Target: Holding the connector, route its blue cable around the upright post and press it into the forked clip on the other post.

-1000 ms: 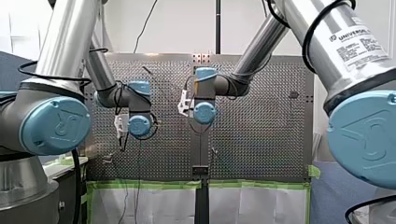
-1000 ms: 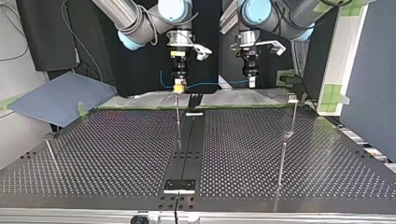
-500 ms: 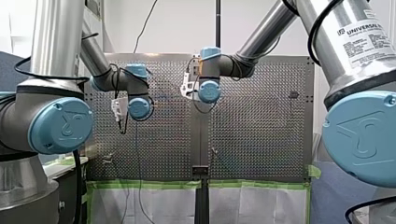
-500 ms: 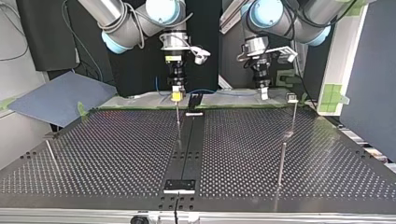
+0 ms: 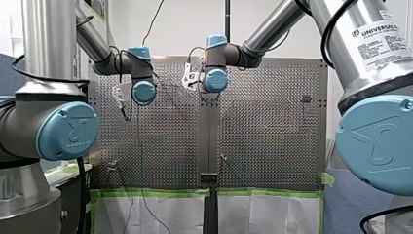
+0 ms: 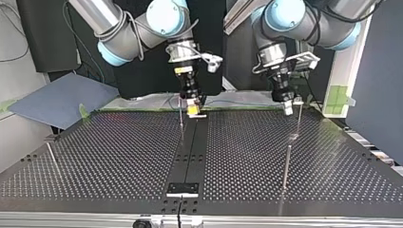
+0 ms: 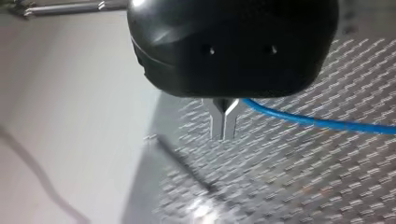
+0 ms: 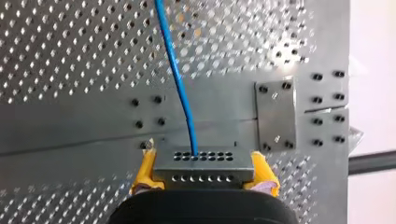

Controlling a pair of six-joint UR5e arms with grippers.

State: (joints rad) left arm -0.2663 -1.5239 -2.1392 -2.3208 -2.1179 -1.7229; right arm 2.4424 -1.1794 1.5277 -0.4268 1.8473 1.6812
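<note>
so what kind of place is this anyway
Probably a robotics lab test bench: a dark perforated metal table, thin upright metal posts standing on it, and green masking tape along its edge.

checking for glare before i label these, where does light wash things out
Left wrist view: a bright glare spot on the table ahead of the left claw, blue cable plain to see. Top view: the table's sheen mirrors the thin posts. Right wrist view: connector evenly lit.
</note>
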